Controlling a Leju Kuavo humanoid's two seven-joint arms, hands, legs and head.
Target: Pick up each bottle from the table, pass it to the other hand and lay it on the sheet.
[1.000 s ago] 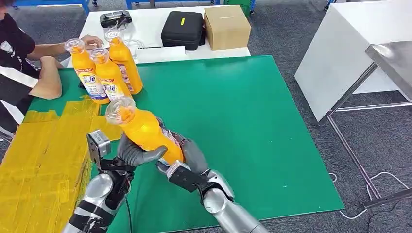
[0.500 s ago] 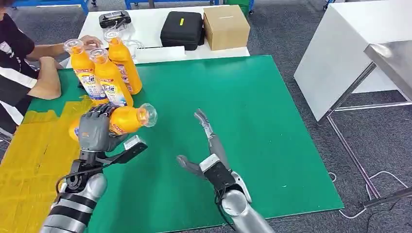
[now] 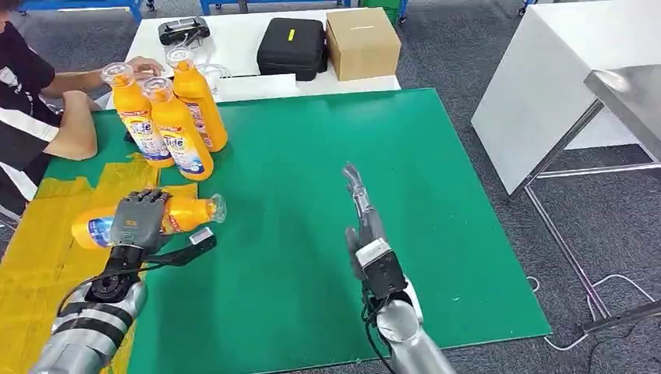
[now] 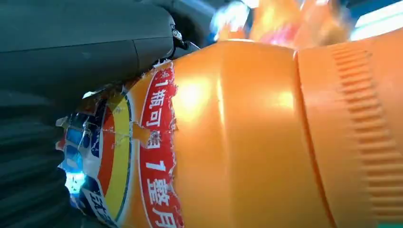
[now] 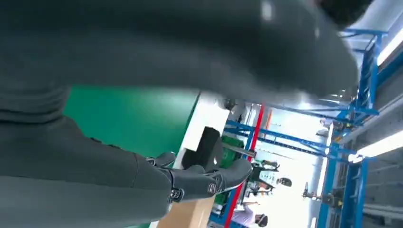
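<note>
my left hand (image 3: 139,219) is gripping the bottle (image 3: 181,215) sideways, fingers wrapped, lowering it flat onto the yellow sheet (image 3: 47,257); my right hand (image 3: 363,222) is hanging spread.

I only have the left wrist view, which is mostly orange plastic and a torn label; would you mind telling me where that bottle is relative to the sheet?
Observer: The head view shows the held bottle lying on its side over the yellow sheet, with the left hand gripping it from above.
Operator: Thank you. Which way does its cap point?
Observer: Toward the green mat, away from the person's arm.
Operator: And is the right hand free?
Observer: Yes, the right hand is over the mat with fingers extended, holding nothing.
Operator: How many bottles remain?
Observer: Three upright bottles stand together at the mat's far left corner.
</note>
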